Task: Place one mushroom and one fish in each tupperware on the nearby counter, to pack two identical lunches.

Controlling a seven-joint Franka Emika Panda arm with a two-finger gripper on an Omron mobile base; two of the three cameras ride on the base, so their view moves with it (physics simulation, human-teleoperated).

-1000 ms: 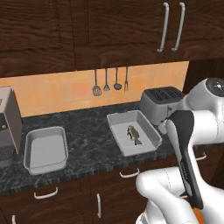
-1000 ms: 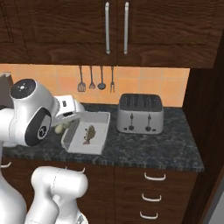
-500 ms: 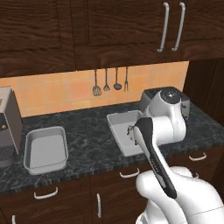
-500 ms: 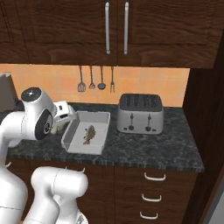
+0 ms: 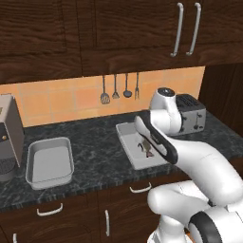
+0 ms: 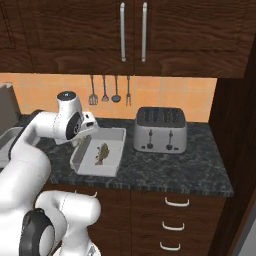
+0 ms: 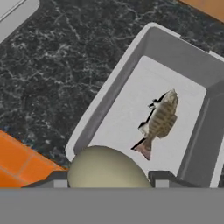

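The arm is reaching over the right-hand tray (image 5: 132, 156), which sits on the dark stone counter (image 5: 95, 147) just left of the toaster (image 6: 160, 130). A fish (image 7: 159, 122) already lies flat in the middle of that tray. From the hand view, the gripper (image 7: 107, 181) holds a rounded, pale olive lump between its finger tips; I take it to be the mushroom (image 7: 107, 170), though it looks paler than I'd expect. The jaws are clamped on it, part way closed around its width. It hangs above the near end of the tray, just past the rim and clear of the fish's tail.

To do this drop well, I'd bring the hand a little further in over the bare floor of the tray, so the lump lands beside the fish and not on the rim or on top of it. Coming lower before letting go would help, since a round thing is likely to roll or bounce. Open the fingers fully, then lift straight up.

The second tray (image 5: 50, 161) sits well apart on the left of the counter and looks unfilled, so that lunch is yet to be packed.
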